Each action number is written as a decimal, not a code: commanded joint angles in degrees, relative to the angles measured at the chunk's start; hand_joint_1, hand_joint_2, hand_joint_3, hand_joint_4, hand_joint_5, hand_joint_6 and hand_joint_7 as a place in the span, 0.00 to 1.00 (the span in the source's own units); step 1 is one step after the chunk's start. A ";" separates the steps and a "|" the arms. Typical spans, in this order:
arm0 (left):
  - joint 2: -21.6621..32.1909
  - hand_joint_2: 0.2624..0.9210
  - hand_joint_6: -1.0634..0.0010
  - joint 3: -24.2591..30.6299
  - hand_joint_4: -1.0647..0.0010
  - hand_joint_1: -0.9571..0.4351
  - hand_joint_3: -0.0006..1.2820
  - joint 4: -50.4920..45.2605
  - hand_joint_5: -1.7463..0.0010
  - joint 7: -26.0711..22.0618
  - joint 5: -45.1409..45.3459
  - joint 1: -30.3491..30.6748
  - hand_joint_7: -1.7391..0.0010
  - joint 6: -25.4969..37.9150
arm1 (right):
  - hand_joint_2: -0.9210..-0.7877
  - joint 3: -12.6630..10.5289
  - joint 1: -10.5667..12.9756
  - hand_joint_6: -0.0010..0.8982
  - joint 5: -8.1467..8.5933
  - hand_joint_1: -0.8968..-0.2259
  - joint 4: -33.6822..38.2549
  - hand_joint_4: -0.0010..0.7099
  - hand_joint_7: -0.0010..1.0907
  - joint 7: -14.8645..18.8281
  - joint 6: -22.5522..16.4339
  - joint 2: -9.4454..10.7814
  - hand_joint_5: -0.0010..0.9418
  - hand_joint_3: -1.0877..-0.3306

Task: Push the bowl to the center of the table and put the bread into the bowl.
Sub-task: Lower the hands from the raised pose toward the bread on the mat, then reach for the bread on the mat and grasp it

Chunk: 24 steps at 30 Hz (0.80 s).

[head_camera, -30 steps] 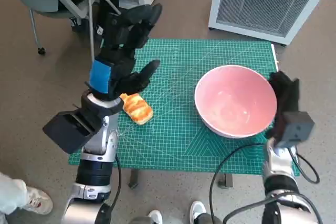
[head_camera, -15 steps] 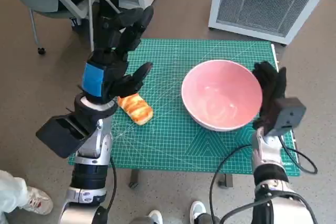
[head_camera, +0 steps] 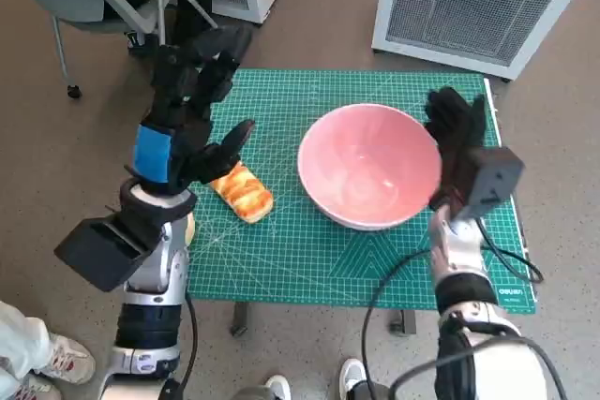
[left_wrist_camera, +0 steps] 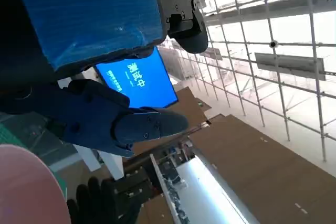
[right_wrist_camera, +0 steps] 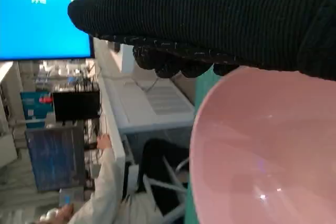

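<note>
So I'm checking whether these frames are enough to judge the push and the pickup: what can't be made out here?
- Contact between the right hand and the pink bowl: in the head view the wrist camera housing hides the palm; in the right wrist view the glove lies over the rim.
- The bread: it is seen in the head view, but neither wrist view shows it.
- The table's legs: mostly hidden under the green mat.
</note>
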 commanded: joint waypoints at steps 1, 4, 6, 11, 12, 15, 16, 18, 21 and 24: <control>1.62 1.00 0.96 0.55 0.69 0.37 0.29 -0.60 0.99 0.59 1.56 0.96 0.56 -0.61 | 0.00 -0.01 -1.11 0.09 0.30 0.67 1.13 0.30 0.37 0.63 2.98 0.80 0.00 0.29; 3.21 1.00 0.95 0.67 0.69 0.37 0.29 0.47 1.00 0.63 3.40 1.16 0.58 -1.53 | 0.00 0.10 -1.68 0.09 0.20 0.67 0.97 0.30 0.37 1.46 3.47 0.17 0.00 0.29; 4.97 1.00 0.95 0.69 0.69 0.37 0.29 1.63 1.00 0.61 5.69 1.23 0.58 -2.80 | 0.00 0.22 -1.96 0.09 0.07 0.67 0.70 0.30 0.37 1.93 3.23 -0.46 0.00 0.29; 13.41 1.00 0.94 0.38 0.69 0.35 0.30 6.85 1.00 -2.79 10.92 0.52 0.61 -5.56 | 0.00 2.38 -2.33 0.09 -2.35 0.67 -0.88 0.30 0.37 0.37 -0.51 -2.48 0.00 0.29; 14.93 1.00 0.93 0.25 0.69 0.34 0.30 7.98 1.00 -3.67 11.42 0.20 0.63 -5.88 | 0.00 2.75 -2.32 0.09 -2.67 0.67 -1.22 0.30 0.37 0.17 -1.42 -2.80 0.00 0.29; 19.16 1.00 0.92 -0.41 0.69 0.34 0.30 12.60 1.00 -6.72 12.41 -1.69 0.64 -7.13 | 0.00 3.80 -2.13 0.09 -3.82 0.65 -2.62 0.31 0.37 0.00 -5.45 -3.89 0.01 0.31; 20.12 1.00 0.91 -0.64 0.68 0.34 0.29 13.85 0.99 -7.56 12.48 -2.27 0.64 -7.52 | 0.00 4.06 -2.06 0.10 -4.09 0.61 -3.05 0.32 0.37 0.02 -6.60 -4.18 0.01 0.32; 22.06 1.00 0.89 -1.40 0.67 0.34 0.28 16.38 0.99 -9.42 12.78 -3.69 0.65 -8.51 | 0.00 4.42 -1.87 0.10 -3.99 0.57 -4.35 0.33 0.38 1.00 -9.49 -4.78 0.01 0.33; 24.70 1.00 0.87 -2.86 0.66 0.35 0.25 19.63 0.99 -12.89 13.12 -5.87 0.65 -9.51 | 0.00 5.00 -1.17 0.10 -3.28 0.54 -7.64 0.33 0.38 3.76 -14.87 -5.39 0.01 0.35; 26.63 1.00 0.83 -4.41 0.64 0.36 0.20 22.48 0.99 -16.45 13.36 -7.95 0.66 -10.14 | 0.00 5.53 0.00 0.10 -1.90 0.51 -11.88 0.34 0.39 7.25 -20.09 -5.67 0.02 0.36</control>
